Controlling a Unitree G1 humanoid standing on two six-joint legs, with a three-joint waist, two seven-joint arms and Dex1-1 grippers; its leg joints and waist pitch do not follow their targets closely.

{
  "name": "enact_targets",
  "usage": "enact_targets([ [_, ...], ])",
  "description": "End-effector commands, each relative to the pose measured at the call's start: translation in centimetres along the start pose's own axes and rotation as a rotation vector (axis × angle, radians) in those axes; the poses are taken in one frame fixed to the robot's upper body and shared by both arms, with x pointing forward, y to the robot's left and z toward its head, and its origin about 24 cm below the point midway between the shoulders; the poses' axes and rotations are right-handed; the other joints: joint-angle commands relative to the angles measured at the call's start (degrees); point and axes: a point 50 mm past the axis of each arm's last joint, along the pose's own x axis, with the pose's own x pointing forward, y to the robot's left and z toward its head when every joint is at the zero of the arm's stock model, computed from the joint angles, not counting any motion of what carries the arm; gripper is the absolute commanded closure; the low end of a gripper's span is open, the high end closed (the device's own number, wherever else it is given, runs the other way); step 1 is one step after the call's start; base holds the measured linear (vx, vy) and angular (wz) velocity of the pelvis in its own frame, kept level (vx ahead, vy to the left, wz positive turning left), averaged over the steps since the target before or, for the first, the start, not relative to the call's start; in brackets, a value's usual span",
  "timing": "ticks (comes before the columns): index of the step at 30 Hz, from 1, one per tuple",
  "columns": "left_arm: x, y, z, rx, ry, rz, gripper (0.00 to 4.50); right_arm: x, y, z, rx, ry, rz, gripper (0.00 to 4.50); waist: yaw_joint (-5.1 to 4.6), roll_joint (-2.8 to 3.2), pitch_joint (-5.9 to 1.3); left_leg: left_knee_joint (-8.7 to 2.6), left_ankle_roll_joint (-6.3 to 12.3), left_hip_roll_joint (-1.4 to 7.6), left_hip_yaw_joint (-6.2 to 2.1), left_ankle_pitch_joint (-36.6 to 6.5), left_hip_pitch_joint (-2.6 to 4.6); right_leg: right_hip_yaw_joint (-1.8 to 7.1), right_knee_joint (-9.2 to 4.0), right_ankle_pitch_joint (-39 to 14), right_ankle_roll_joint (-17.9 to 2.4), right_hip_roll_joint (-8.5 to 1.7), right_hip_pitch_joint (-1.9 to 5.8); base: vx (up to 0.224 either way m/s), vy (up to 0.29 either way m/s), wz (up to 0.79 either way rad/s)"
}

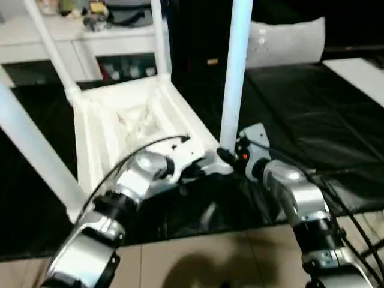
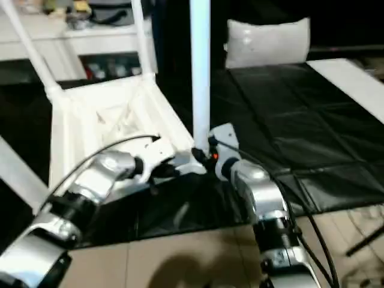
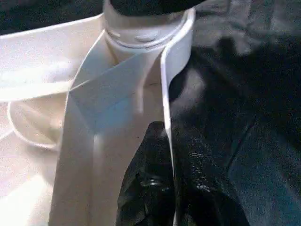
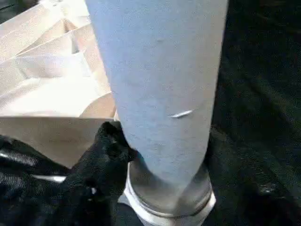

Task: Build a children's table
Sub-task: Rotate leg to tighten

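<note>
The children's table lies upside down on a black mat, its ribbed white top (image 1: 129, 120) facing up. Three white legs (image 1: 33, 150) (image 1: 51, 51) (image 1: 159, 36) stand up from its other corners. A fourth leg (image 1: 235, 78) stands upright in the near right corner socket (image 4: 169, 202). My right gripper (image 1: 227, 155) is nearly shut beside the base of this leg (image 4: 160, 70), one black finger (image 4: 106, 150) pressed against it. My left gripper (image 1: 201, 170) is shut on the top's thin rim (image 3: 167, 84) just beside that socket, fingers (image 3: 146, 179) straddling the wall.
The black mat (image 1: 312, 108) spreads to the right. A white pillow (image 1: 288, 39) lies at the back and a white board (image 1: 363, 72) at the far right. A white shelf unit (image 1: 90, 36) with small items stands behind the table. Tiled floor (image 1: 198, 258) runs along the near edge.
</note>
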Motion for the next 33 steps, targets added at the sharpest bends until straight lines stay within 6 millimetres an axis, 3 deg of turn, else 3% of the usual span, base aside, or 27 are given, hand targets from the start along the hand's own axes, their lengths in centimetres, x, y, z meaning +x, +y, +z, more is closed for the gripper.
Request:
enact_targets([
  [1, 1.3, -1.5, 1.9, 0.086, -0.045, -0.073, 4.5, 0.2, 1.1, 0.0, -0.014, -0.008, 0.081, 1.58, 1.04, 0.08, -2.79, -9.66, 1.5, 5.65, -3.37, -34.7, -3.62, 8.51, 6.5, -18.0, 1.3, -2.51, 6.16, 0.11, 0.009, 0.12],
  [2, 1.1, -1.2, 1.7, 0.097, -0.038, -0.065, 4.5, -0.2, 0.6, 0.1, -0.021, -0.019, 0.086, 1.46, 0.44, -4.43, -2.28, -5.4, 0.61, -1.2, 0.9, -33.9, 2.12, 9.16, -2.36, -28.0, -0.7, -1.27, -0.37, 0.11, 0.009, 0.12],
  [3, 0.9, -1.1, 1.5, 0.113, -0.04, -0.057, 4.5, -0.5, 0.3, 0.1, -0.032, -0.023, 0.089, 1.46, 2.04, -4.07, -2.21, -1.5, -0.19, -4.47, 2.34, -25.8, 4.18, 7.0, -5.93, -45.0, 2.4, -1.72, -2.98, 0.031, -0.045, 0.29],
  [4, 0.8, -0.9, 1.3, 0.13, -0.04, -0.053, 4.5, -1.0, -0.2, 0.1, -0.046, -0.023, 0.098, 1.37, 2.45, -5.04, -2.78, 0.46, 2.77, -4.74, 3.02, -15.3, 2.34, 9.14, -5.81, -55.2, 4.1, -4.62, -1.74, 0.076, -0.02, -0.04],
  [5, 0.6, -0.8, 1.0, 0.138, -0.032, -0.055, 4.5, -1.4, -0.6, 0.0, -0.064, -0.025, 0.112, 1.21, 4.15, -4.17, -3.35, -2.6, 3.87, -3.33, 1.74, -8.6, -1.58, 9.7, -4.18, -48.2, 3.8, -4.07, 1.26, 0.076, -0.02, -0.04],
  [6, 0.4, -0.8, 0.8, 0.157, -0.031, -0.072, 4.5, -1.9, -0.9, 0.1, -0.083, -0.032, 0.135, 1.1, 4.8, -3.67, -4.43, -3.45, 3.92, -2.62, 1.54, -5.7, -1.23, 9.97, -3.4, -41.0, 2.2, -3.31, 1.04, 0.13, 0.009, -0.09],
  [7, -0.1, -0.9, 0.0, 0.168, -0.015, -0.122, 4.5, -3.1, -1.6, 0.3, -0.119, -0.047, 0.198, 1.03, 5.02, -3.66, -4.77, -4.03, 5.47, -1.83, 1.45, -1.6, -1.31, 10.19, -1.9, -26.2, -2.4, -1.92, 0.87, 0.056, -0.001, 0.15],
  [8, -0.1, -0.9, 0.0, 0.168, -0.015, -0.122, 4.5, -3.1, -1.6, 0.3, -0.119, -0.047, 0.198, 0.99, 5.33, -2.86, -5.29, -4.01, 7.43, -1.02, 1.31, 1.6, -1.45, 10.3, -0.37, -14.5, -7.6, -1.7, 1.04, 0.056, -0.001, 0.15],
  [9, -0.5, -1.0, -0.4, 0.195, -0.016, -0.171, 4.5, -3.9, -2.0, 0.4, -0.151, -0.048, 0.239, 0.9, 5.34, -2.23, -5.43, -3.75, 9.09, -0.84, 1.31, 4.0, -1.8, 10.31, 0.53, -6.5, -11.4, -1.52, 1.03, 0.052, 0.007, 0.1],
  [11, -0.8, -1.0, -0.8, 0.204, -0.006, -0.197, 4.5, -4.4, -2.2, 0.4, -0.179, -0.037, 0.263, 0.77, 5.37, -2.71, -5.42, -3.65, 11.01, -0.75, 1.38, 5.2, -2.06, 10.2, 1.06, -0.7, -14.4, -1.55, 1.27, 0.05, 0.017, 0.02],
  [13, -1.3, -1.0, -1.3, 0.236, 0.002, -0.247, 4.5, -5.1, -2.6, 0.4, -0.218, -0.016, 0.306, 0.6, 5.61, -2.75, -5.25, -3.71, 11.47, -0.79, 1.61, 3.6, -1.96, 10.22, 0.73, -1.9, -14.9, -1.69, 1.33, 0.0, 0.0, 0.0],
  [14, -1.7, -1.1, -1.5, 0.266, 0.005, -0.286, 4.5, -5.7, -2.8, 0.4, -0.249, -0.004, 0.351, 0.6, 6.04, -2.72, -4.98, -3.97, 10.7, -0.73, 1.85, 0.5, -1.86, 10.19, 0.21, -6.5, -14.5, -1.8, 1.42, 0.0, 0.0, 0.0],
  [17, -2.5, -1.1, -1.9, 0.319, 0.012, -0.357, 4.5, -6.7, -3.0, 0.5, -0.286, 0.019, 0.468, 0.6, 6.86, -2.99, -4.62, -4.37, 8.47, -0.61, 2.09, -3.8, -1.76, 10.28, -0.51, -13.3, -12.5, -1.92, 1.44, 0.0, 0.0, 0.0],
  [18, -2.7, -1.1, -2.1, 0.338, 0.016, -0.384, 4.5, -6.9, -3.0, 0.6, -0.295, 0.023, 0.505, 0.91, 6.9, -3.0, -4.53, -4.44, 8.14, -0.59, 2.1, -4.3, -1.8, 10.25, -0.62, -14.1, -12.2, -1.92, 1.41, 0.0, 0.0, 0.0],
  [21, -3.3, -1.5, -2.5, 0.389, 0.029, -0.473, 4.5, -7.4, -2.9, 0.6, -0.289, 0.044, 0.603, 0.93, 7.04, -3.13, -4.35, -4.72, 6.55, -0.58, 2.08, -6.5, -1.6, 10.19, -1.01, -17.9, -10.8, -1.94, 1.38, 0.0, 0.0, 0.0],
  [23, -3.6, -1.7, -2.6, 0.412, 0.028, -0.52, 4.5, -7.6, -2.8, 0.6, -0.29, 0.064, 0.659, 1.12, 7.08, -3.45, -4.41, -4.76, 6.55, -0.42, 2.12, -5.8, -1.74, 10.32, -0.92, -17.1, -10.7, -1.9, 1.36, 0.0, 0.0, 0.0],
  [24, -3.7, -1.8, -2.6, 0.416, 0.027, -0.529, 4.5, -7.7, -2.8, 0.6, -0.291, 0.068, 0.669, 1.36, 7.25, -3.29, -4.49, -4.71, 6.68, -0.41, 2.09, -5.7, -1.65, 10.28, -0.8, -16.8, -10.9, -1.91, 1.35, 0.0, 0.0, 0.0],
  [28, -3.9, -2.4, -2.6, 0.447, 0.019, -0.599, 4.5, -7.8, -2.3, 0.4, -0.296, 0.093, 0.741, 1.64, 8.03, -3.29, -4.54, -4.7, 6.85, -0.08, 2.22, -4.1, -1.54, 10.48, -0.35, -14.1, -12.1, -1.97, 1.1, 0.0, 0.0, 0.0],
  [33, -3.6, -3.0, -2.4, 0.485, 0.002, -0.648, 4.5, -7.5, -1.3, -0.1, -0.289, 0.084, 0.816, 2.07, 8.24, -3.46, -4.43, -4.9, 5.7, -0.13, 2.22, -5.2, -1.55, 10.46, -0.61, -16.5, -11.1, -2.06, 1.18, 0.0, 0.0, 0.0],
])
